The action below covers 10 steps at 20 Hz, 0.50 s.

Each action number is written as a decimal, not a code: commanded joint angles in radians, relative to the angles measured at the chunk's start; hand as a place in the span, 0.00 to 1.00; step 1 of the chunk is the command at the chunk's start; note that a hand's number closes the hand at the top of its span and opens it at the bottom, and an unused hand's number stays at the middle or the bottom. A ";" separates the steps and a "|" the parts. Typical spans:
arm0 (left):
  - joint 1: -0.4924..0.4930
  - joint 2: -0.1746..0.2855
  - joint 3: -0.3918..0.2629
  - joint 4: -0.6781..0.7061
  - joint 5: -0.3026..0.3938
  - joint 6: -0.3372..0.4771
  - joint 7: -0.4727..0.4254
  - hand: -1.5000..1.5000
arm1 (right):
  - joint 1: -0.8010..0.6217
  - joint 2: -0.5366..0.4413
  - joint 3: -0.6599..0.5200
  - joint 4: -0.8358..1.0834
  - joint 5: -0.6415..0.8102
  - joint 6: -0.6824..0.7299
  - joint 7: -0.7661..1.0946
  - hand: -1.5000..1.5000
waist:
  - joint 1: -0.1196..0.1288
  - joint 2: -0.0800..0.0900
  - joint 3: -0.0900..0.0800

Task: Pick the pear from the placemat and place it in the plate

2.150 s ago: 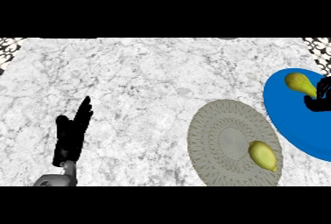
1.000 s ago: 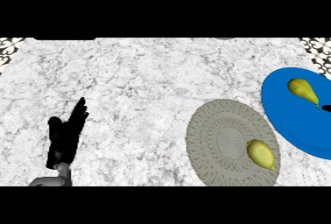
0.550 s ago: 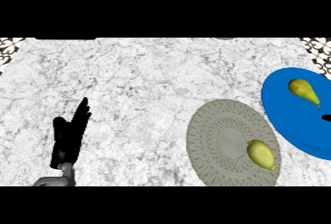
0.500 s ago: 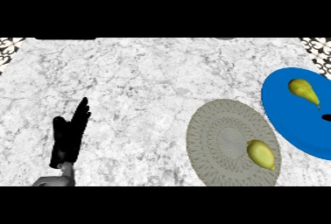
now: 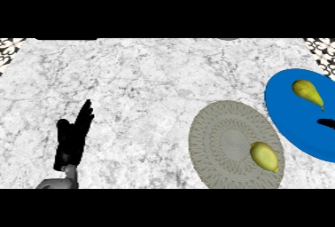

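The yellow-green pear [image 5: 264,156] lies on the round grey woven placemat [image 5: 219,133], its long axis running down-right, beside the round blue plate [image 5: 288,119]. The right hand [image 5: 326,123], probably that black sliver up-right, is nearer, though I cannot tell its state. The left hand [image 5: 73,137] rests open.

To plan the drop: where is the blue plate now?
Head view: the blue plate sits at the far right, just right of the round placemat.

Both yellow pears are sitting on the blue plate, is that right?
Not quite. The head view shows only the far pear on the blue plate; the near pear lies on the grey placemat beside it.
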 commanded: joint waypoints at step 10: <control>0.047 0.010 -0.017 -0.119 0.000 -0.043 0.067 0.50 | -0.031 -0.091 0.022 0.228 0.003 -0.095 -0.099 0.00 | 0.009 0.002 0.001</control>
